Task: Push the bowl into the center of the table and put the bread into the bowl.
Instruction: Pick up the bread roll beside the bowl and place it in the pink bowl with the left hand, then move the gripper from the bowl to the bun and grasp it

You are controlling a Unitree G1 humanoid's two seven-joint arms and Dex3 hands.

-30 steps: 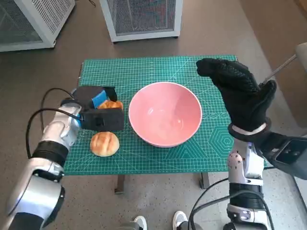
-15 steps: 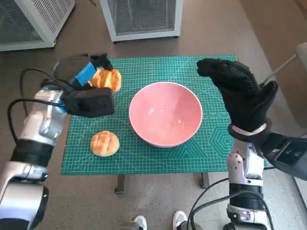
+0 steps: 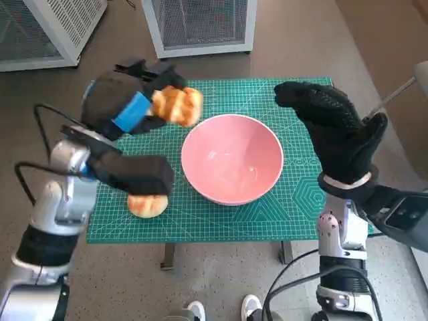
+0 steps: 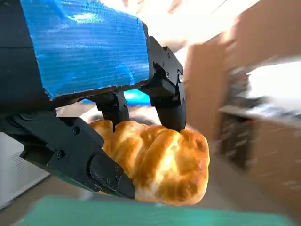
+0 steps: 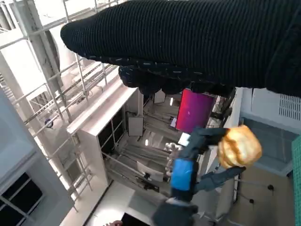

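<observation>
1. Roll (image 3: 147,204): on the mat (image 3: 267,221), near side of the bowl (image 3: 231,166), partly under the left forearm; untouched.
2. Bowl: mid-table, empty; the push looks finished.
3. Right hand (image 3: 332,134): raised beside the bowl, holding nothing, fingers loosely extended.
4. Left hand (image 3: 124,107): has risen from the mat over the last second and swung toward the bowl's far-left rim, fingers clamped on the bread (image 3: 176,105); release comes next, likely.
5. Left wrist view: fingers (image 4: 167,101) pinching the bread (image 4: 155,162) above and below, a detail the head view lacks.
</observation>
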